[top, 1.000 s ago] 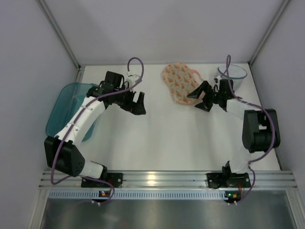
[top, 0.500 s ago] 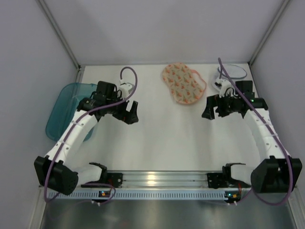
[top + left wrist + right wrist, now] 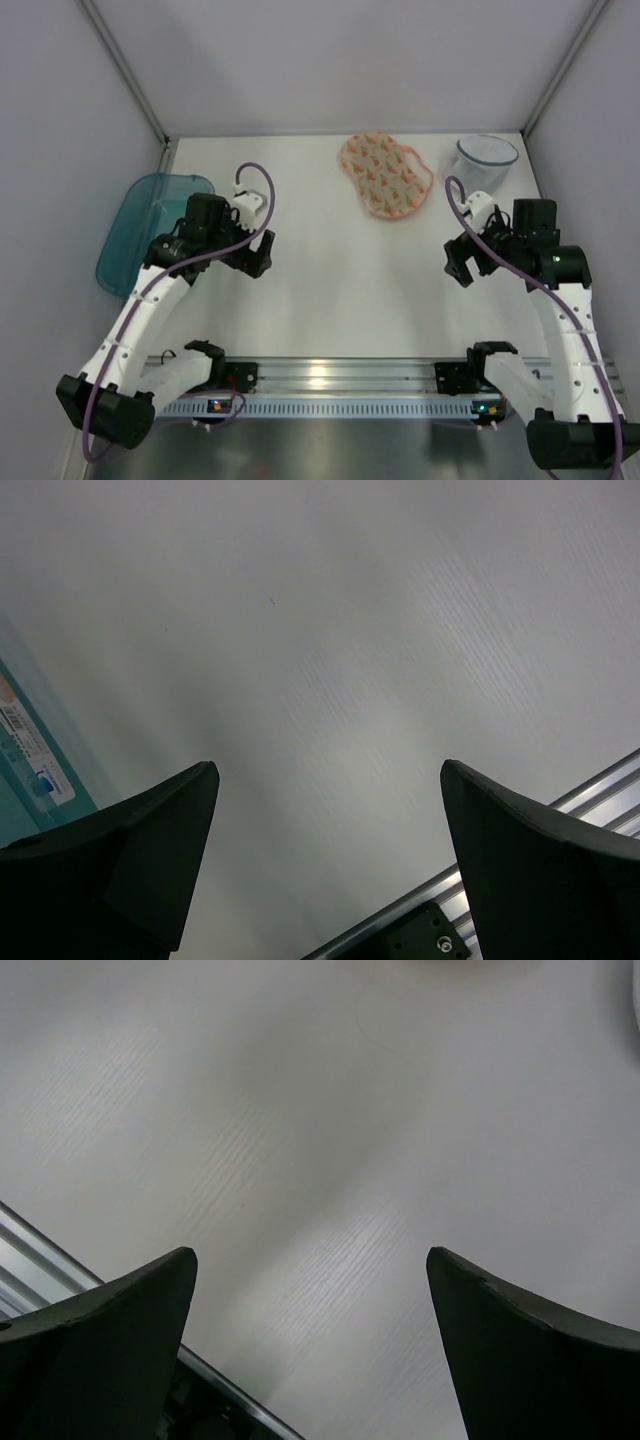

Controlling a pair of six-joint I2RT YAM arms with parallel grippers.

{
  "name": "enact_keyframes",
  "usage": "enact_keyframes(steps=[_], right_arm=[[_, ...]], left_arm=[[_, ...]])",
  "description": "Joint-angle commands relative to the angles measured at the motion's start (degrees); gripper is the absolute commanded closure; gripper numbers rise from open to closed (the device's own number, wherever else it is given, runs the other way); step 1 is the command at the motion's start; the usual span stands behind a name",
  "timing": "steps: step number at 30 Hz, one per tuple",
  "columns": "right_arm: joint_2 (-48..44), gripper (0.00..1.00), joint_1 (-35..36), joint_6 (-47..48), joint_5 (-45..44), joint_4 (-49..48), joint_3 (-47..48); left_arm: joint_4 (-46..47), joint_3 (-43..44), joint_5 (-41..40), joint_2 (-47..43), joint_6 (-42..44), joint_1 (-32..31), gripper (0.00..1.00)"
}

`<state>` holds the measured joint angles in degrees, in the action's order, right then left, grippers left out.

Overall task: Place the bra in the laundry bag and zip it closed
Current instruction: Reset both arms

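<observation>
A cloth item (image 3: 384, 176), cream-peach with small orange and green triangles and pink edging, lies on the white table at the back middle. No bra is in view. My left gripper (image 3: 255, 258) is open and empty over the table at the left, well in front of the cloth item. In its wrist view the gripper (image 3: 328, 830) spans only bare table. My right gripper (image 3: 462, 264) is open and empty at the right, also in front of the cloth item. In its wrist view the gripper (image 3: 310, 1310) spans bare table.
A teal plastic bin (image 3: 148, 222) sits at the table's left edge; its wall shows in the left wrist view (image 3: 30, 770). The translucent round laundry bag with a blue rim (image 3: 486, 163) stands at the back right. The aluminium rail (image 3: 330, 378) runs along the near edge.
Both arms have drawn back from the cloth item toward the near edge. The right gripper moved away from the cloth item's right side. The cloth item has stayed in place.
</observation>
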<state>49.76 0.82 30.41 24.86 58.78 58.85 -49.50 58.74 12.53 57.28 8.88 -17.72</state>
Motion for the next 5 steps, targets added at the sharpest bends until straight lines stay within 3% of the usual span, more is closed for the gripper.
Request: enact_keyframes(steps=[1,5], right_arm=[[-1.77,0.01,-0.2,3.07,-0.08,1.33,0.3],[-2.38,0.01,-0.21,3.16,-0.25,1.33,0.21]], left_arm=[[0.28,0.15,0.64,-1.46,1.05,0.93,0.01],[-0.07,0.58,0.64,-2.17,-0.18,1.72,0.01]])
